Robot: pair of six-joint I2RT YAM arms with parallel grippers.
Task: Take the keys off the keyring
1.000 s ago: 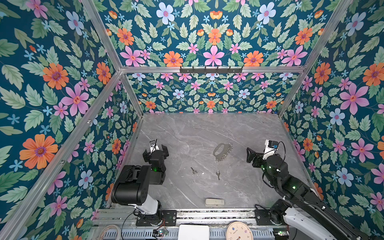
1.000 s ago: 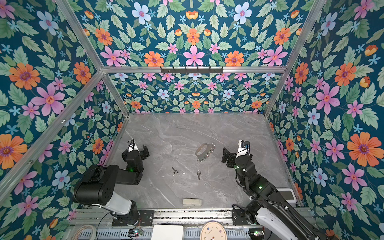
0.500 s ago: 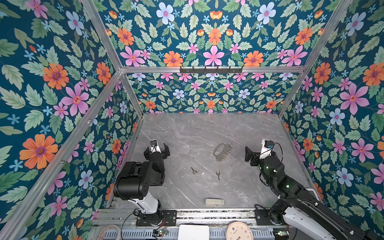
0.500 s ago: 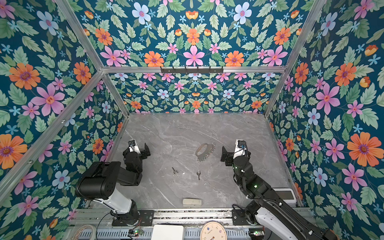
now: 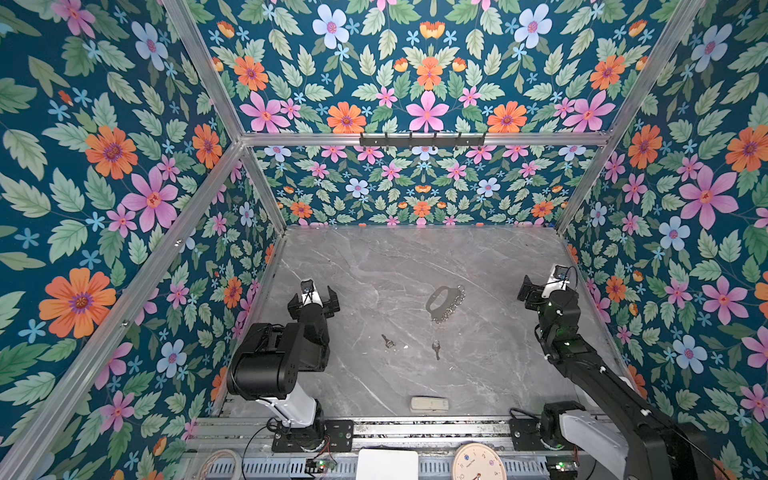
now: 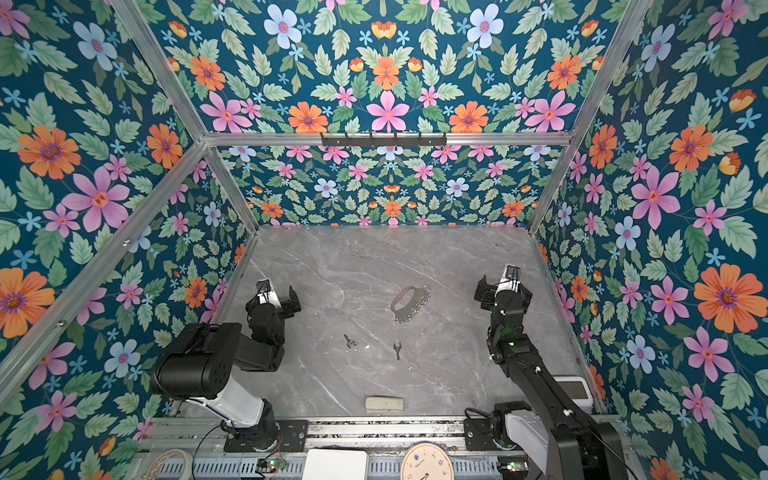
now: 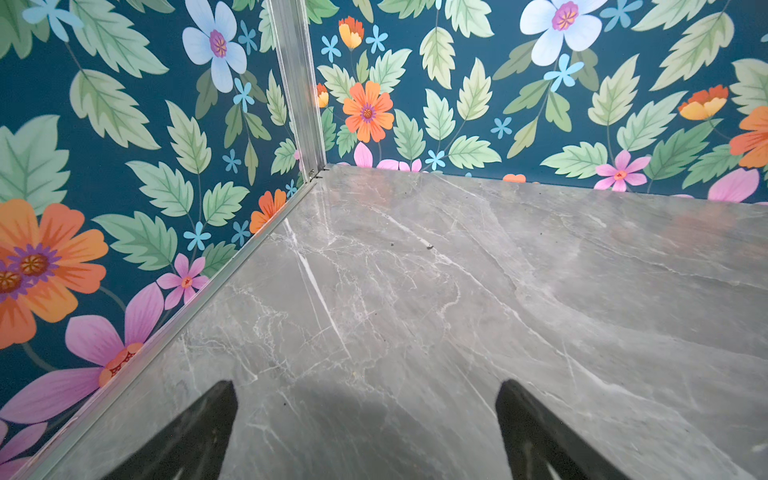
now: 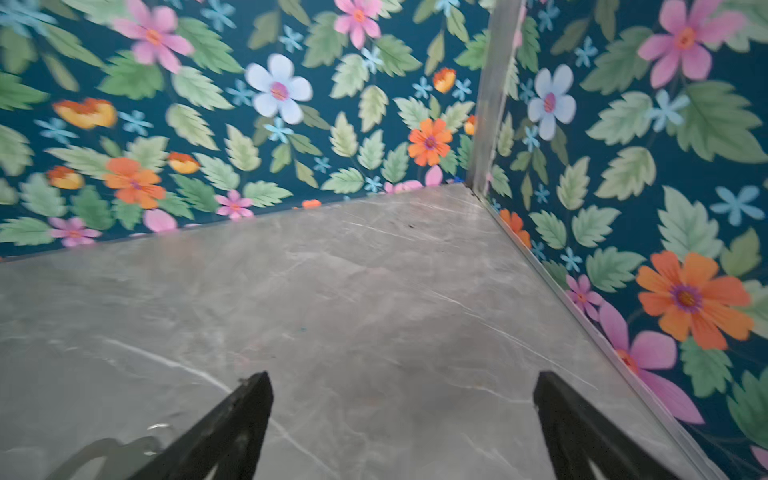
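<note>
Two small silver keys [image 5: 388, 341] [image 5: 436, 348] lie loose on the grey marble table, apart from each other, also visible in the second top view [image 6: 350, 341] [image 6: 397, 348]. The keyring [image 5: 444, 301] [image 6: 409, 301], a grey oval loop with a silver chain, lies just behind them, separate from both. My left gripper [image 5: 313, 297] [image 6: 272, 299] [image 7: 365, 386] is open and empty near the left wall. My right gripper [image 5: 546, 289] [image 6: 503, 286] [image 8: 403, 377] is open and empty near the right wall. A grey curved shape [image 8: 124, 446] at the edge of the right wrist view seems to be the keyring's loop.
A pale beige block [image 5: 429, 404] [image 6: 384, 404] lies at the table's front edge. Floral walls close in the left, back and right sides. A clock [image 5: 478, 463] and a white box [image 5: 388, 463] sit below the front rail. A white device [image 6: 575, 388] stands at the front right.
My right gripper has swung to the right, away from the keyring and toward the right wall. The left gripper has barely moved. Keys and keyring have not moved.
</note>
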